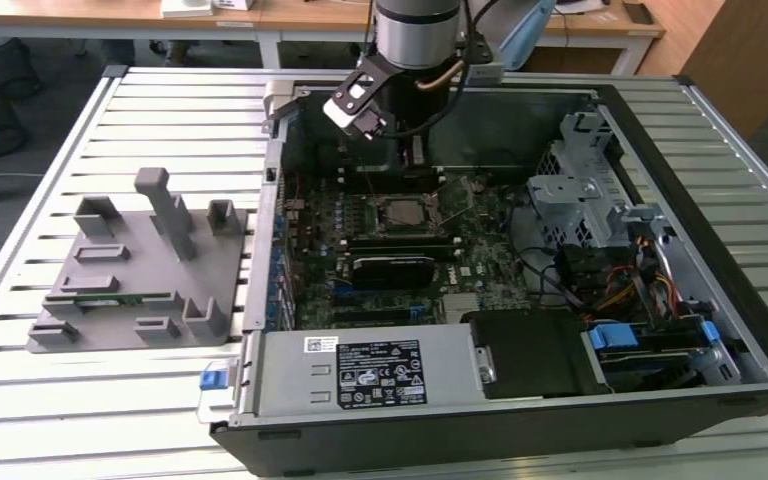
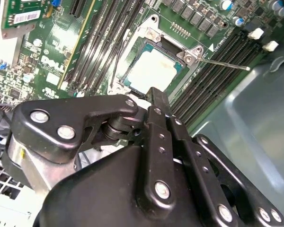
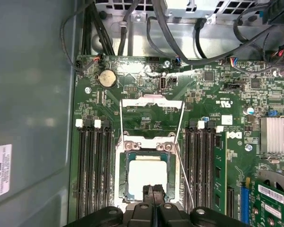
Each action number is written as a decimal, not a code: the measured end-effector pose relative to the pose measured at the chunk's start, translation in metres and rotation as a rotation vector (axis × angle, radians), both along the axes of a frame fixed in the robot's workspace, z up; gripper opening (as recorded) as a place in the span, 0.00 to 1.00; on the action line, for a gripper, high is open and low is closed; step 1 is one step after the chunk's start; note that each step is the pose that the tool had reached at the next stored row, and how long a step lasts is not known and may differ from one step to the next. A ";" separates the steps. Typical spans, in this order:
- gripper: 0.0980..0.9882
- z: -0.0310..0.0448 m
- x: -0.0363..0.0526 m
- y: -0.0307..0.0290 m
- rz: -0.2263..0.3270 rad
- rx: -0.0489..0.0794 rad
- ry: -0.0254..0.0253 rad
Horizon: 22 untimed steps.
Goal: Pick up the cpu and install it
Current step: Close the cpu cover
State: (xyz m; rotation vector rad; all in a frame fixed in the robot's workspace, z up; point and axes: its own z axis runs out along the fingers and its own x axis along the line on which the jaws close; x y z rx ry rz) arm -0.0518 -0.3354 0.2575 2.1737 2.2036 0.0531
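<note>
Silvery cpu (image 3: pixel 144 172) in socket (image 3: pixel 146 146) — gripper (image 3: pixel 154 191) at edge

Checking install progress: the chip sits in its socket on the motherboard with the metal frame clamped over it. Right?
Not quite. The chip sits in its socket on the motherboard, but the metal frame is swung open, off it; the first wrist view shows this.
</note>
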 end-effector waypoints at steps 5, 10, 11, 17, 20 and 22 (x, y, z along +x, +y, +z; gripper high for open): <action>0.01 0.0146 0.0000 0.0000 0.000 0.000 0.0037; 0.01 0.0219 0.0000 -0.0025 0.000 0.012 0.0064; 0.01 0.0220 0.0000 -0.0044 0.000 0.012 0.0065; 0.01 0.0211 0.0023 -0.0098 -0.002 0.020 0.0072; 0.01 0.0202 0.0057 -0.0098 -0.002 0.047 0.0093; 0.01 0.0193 0.0098 -0.0097 -0.002 0.054 0.0105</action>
